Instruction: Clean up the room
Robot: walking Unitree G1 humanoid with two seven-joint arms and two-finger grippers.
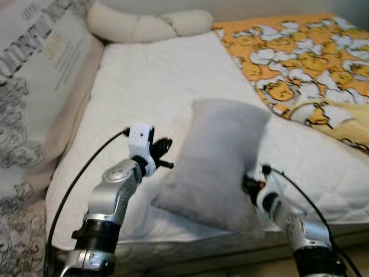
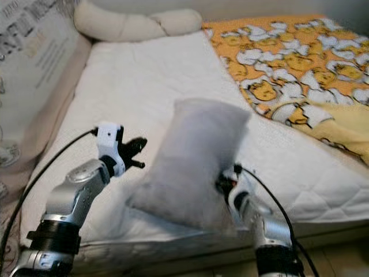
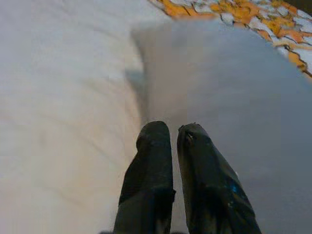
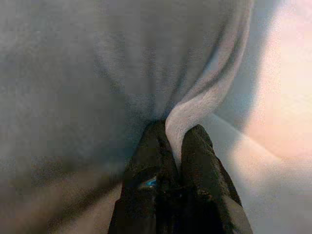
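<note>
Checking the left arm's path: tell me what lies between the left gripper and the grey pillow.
Nothing but bare white mattress. In the left eye view the left gripper hangs beside the grey pillow, a narrow gap apart.

Two silver metallic arms with black bands near the lower segments; a black cable loops along each forearm to the wrist. The left claw (image 1: 164, 154) carries a white wrist block ahead of two long black fingers (image 3: 148, 180). The right claw (image 4: 178, 146) fingers are likewise black, with a small blue mark.

free: white mattress (image 1: 155, 81) middle | blocked: grey pillow (image 1: 216, 161) front, duck blanket (image 1: 300, 57) right
</note>
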